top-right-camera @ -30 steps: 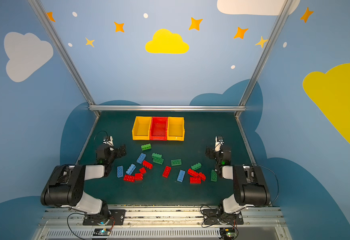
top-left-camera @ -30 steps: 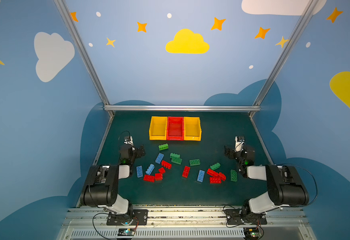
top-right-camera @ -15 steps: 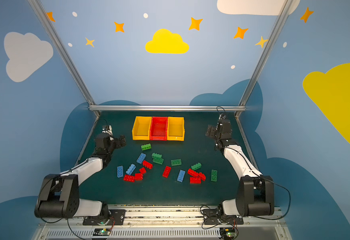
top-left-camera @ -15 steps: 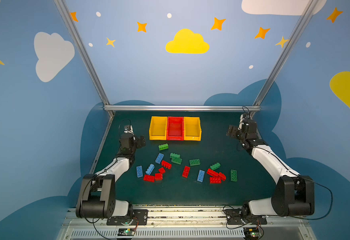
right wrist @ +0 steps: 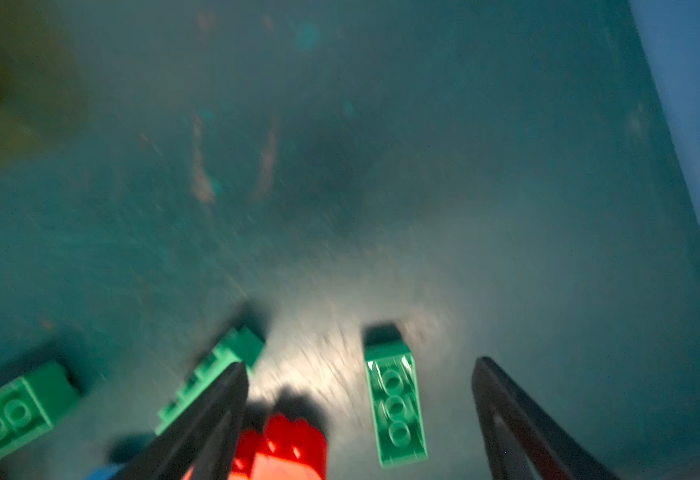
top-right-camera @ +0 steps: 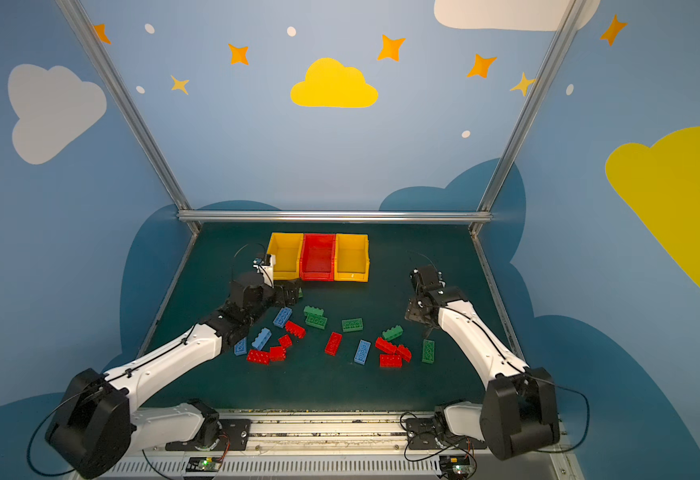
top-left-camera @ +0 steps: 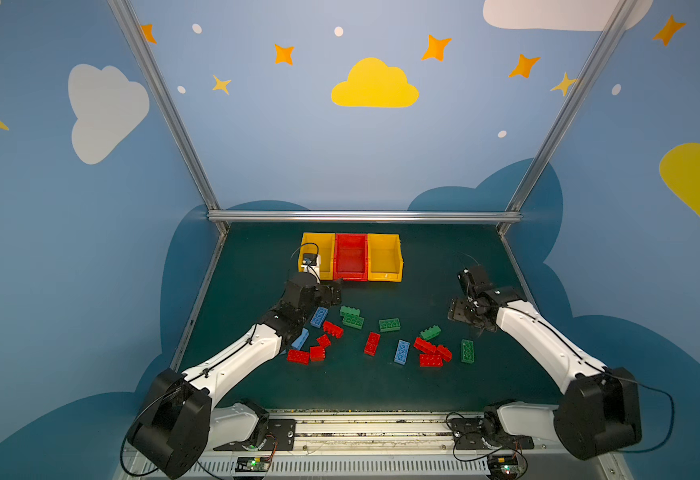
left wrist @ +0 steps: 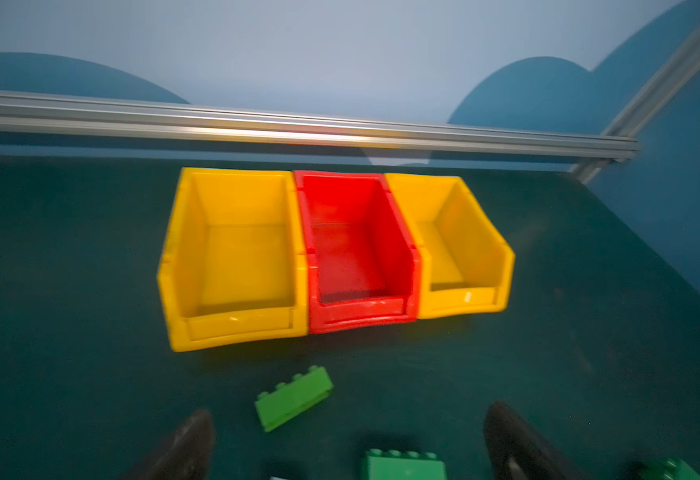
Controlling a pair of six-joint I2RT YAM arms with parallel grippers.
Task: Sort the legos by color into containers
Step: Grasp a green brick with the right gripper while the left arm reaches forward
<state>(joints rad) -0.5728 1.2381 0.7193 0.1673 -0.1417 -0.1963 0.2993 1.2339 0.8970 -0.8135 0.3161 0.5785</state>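
Three containers (left wrist: 356, 257): two yellow, one red. Left gripper (left wrist: 348, 413) spread. Right gripper (right wrist: 360, 363) spread above one green lego (right wrist: 396, 409), long axis along its reach.

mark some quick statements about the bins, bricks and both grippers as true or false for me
1. The containers hold no legos. True.
2. The red bin stands at one end of the row. False: it stands between two yellow bins.
3. The right gripper is shut on a red brick. False: its jaws are apart and hold nothing, and a green brick lies loose between them.
4. The left gripper is open and holds nothing. True.
5. Several blue legos lie among the red and green ones. True.
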